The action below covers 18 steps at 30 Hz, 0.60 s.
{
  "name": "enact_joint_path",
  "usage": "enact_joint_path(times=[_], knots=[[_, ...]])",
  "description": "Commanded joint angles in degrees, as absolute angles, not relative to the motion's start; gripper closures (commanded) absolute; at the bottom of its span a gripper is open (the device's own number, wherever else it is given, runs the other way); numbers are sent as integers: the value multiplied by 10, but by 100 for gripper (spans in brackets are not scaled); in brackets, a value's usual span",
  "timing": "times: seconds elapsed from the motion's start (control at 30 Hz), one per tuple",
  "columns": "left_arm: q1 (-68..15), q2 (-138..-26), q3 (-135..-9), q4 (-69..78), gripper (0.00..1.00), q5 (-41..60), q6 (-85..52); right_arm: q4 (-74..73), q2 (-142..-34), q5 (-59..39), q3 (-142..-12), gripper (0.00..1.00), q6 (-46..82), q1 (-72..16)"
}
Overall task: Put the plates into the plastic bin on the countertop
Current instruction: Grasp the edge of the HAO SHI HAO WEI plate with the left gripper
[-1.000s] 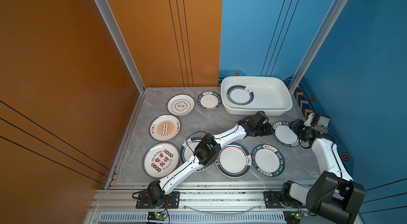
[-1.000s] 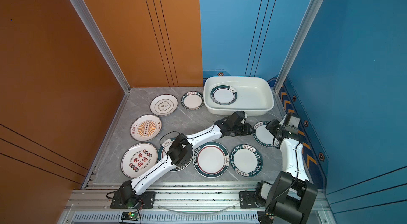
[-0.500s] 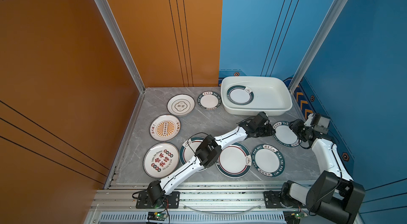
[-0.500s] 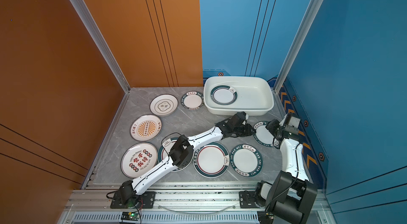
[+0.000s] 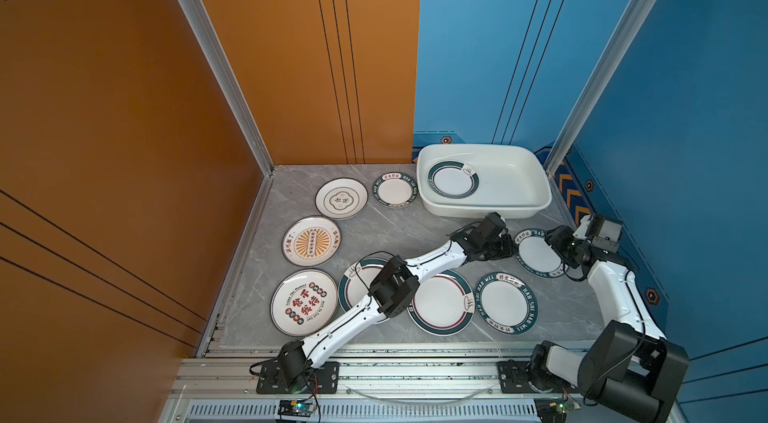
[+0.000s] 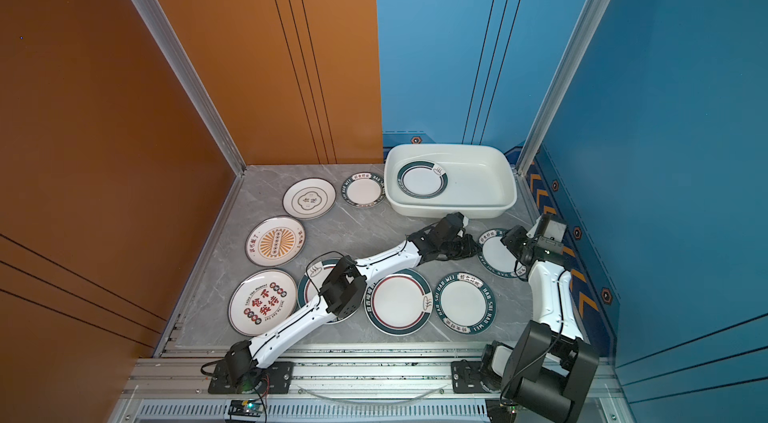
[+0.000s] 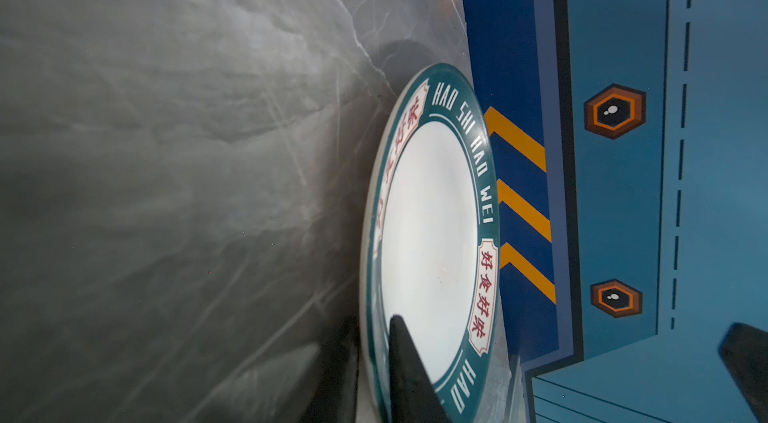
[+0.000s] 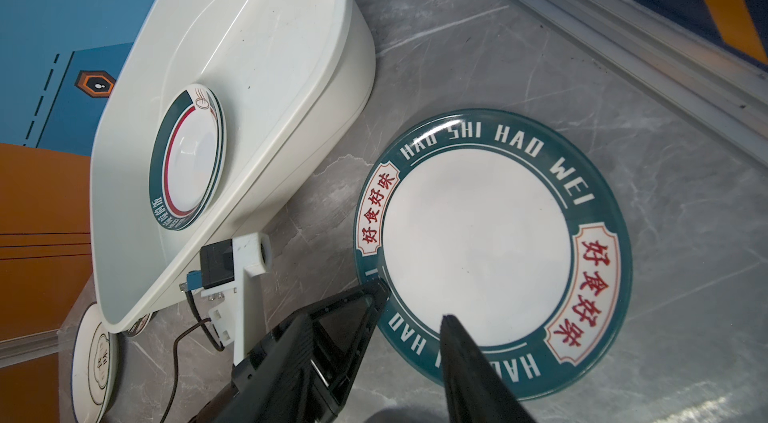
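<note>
Green-rimmed plate (image 7: pixel 432 234) edge in left gripper (image 7: pixel 372 323)

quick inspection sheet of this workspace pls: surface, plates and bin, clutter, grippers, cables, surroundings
surface: grey marble countertop, flat, no spills seen.
job's things: plastic bin at the back right holds a green-rimmed plate; eight more plates lie on the countertop in both top views, one partly under the left arm.
clutter: nothing seen.
grippers: left gripper has its jaws pinching the rim of the lettered plate; right gripper has one jaw over that plate, the other off to its side.
cables: black cable loops over the left arm.
surroundings: orange panels, blue panels, aluminium rails.
</note>
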<state>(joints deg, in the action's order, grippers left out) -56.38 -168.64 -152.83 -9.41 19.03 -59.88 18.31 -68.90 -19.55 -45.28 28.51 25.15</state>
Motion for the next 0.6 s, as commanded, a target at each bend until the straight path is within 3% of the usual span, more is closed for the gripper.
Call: enact_joint_path(times=[0.0, 0.57], knots=[[-572, -1718, -1527, -124, 86, 186, -601, 167, -694, -206, -445, 48, 290, 257], [-562, -1687, -1469, -86, 100, 201, -603, 164, -693, -209, -441, 47, 290, 257]])
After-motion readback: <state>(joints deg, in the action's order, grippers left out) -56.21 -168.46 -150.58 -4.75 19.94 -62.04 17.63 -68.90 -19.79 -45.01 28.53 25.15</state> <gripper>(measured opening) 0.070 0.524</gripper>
